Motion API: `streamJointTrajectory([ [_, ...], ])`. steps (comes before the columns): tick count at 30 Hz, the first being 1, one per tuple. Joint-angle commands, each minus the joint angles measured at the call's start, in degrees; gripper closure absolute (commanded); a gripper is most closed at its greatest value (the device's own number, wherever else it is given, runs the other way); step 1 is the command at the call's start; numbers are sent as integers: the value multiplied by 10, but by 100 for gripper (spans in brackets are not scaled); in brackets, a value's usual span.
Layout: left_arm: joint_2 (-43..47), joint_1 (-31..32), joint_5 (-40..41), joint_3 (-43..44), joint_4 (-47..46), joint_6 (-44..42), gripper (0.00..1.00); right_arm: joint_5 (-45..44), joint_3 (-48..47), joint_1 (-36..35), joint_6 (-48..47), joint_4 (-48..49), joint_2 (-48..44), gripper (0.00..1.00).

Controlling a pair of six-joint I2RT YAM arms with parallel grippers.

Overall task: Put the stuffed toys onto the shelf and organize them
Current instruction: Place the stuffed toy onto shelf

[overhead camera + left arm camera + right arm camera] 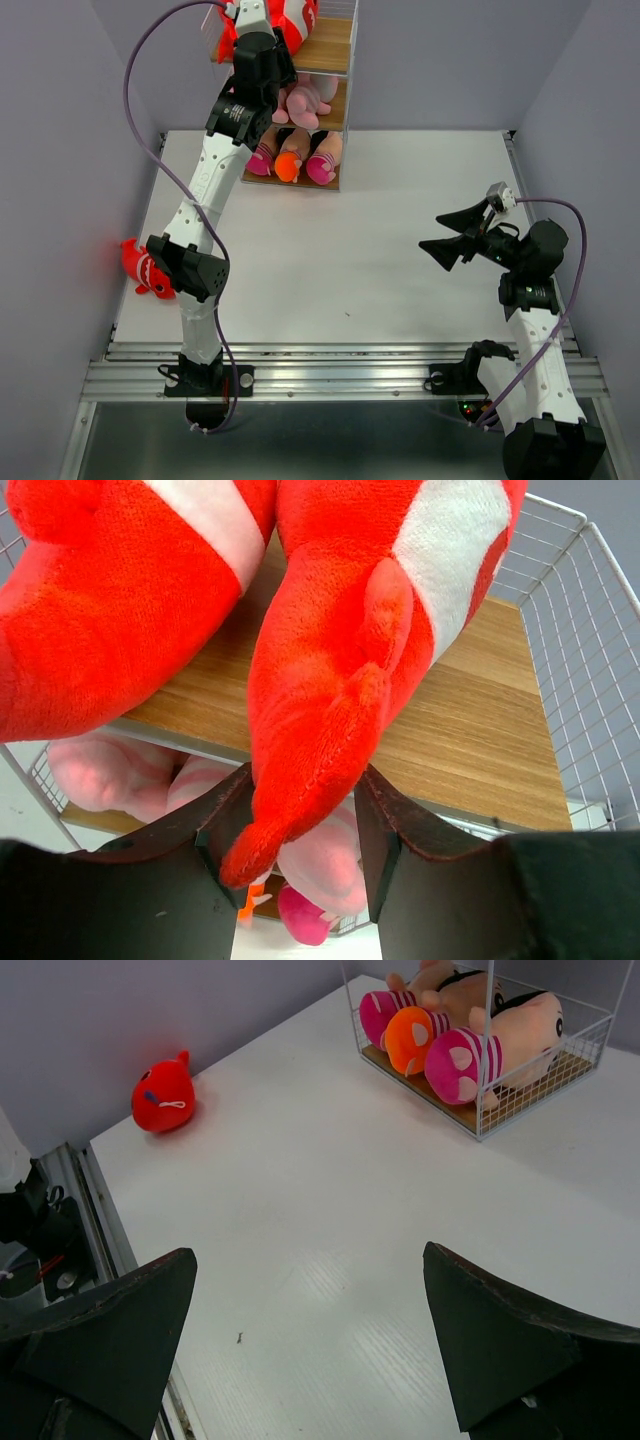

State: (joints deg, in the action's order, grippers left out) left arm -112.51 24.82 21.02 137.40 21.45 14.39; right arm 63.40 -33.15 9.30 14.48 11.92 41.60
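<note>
Left wrist view: the left gripper (300, 780) points at the top board of the shelf (480, 740). A red shark (340, 700) lies on that board directly ahead of the gripper, its tail hanging down between the two jaws. The tail fills the gap at the fingertips but leaves space beside one jaw lower down; whether the jaws clamp it cannot be determined. A second red shark (100, 610) lies on the same board, just beside the first, up and to the left of the gripper in this view. On the tier below the gripper sit pink plush toys (110, 770).

The right gripper (308, 1260) hangs over the white table (300, 1160) with its jaws spread wide and nothing between them. A third red shark (163, 1093) lies on the table well ahead of it, to the left. Three plush toys (470, 1045) lie on the bottom tier, ahead and to the right.
</note>
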Motion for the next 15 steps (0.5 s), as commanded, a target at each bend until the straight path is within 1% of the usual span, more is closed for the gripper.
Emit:
streamJointTrajectory([
  [1, 28, 3, -1, 30, -39, 11, 48, -6, 4, 0, -12, 9, -6, 0],
  [4, 29, 3, -4, 30, -41, 15, 47, -6, 4, 0, -12, 8, -6, 0],
  [5, 30, 3, -5, 30, -41, 16, 42, -6, 4, 0, -13, 9, -6, 0],
  [13, 46, 3, -17, 17, -52, 27, 32, -6, 4, 0, -15, 8, -8, 0],
  [15, 55, 3, -19, 5, -59, 30, 28, -7, 4, 0, -15, 6, -8, 0],
])
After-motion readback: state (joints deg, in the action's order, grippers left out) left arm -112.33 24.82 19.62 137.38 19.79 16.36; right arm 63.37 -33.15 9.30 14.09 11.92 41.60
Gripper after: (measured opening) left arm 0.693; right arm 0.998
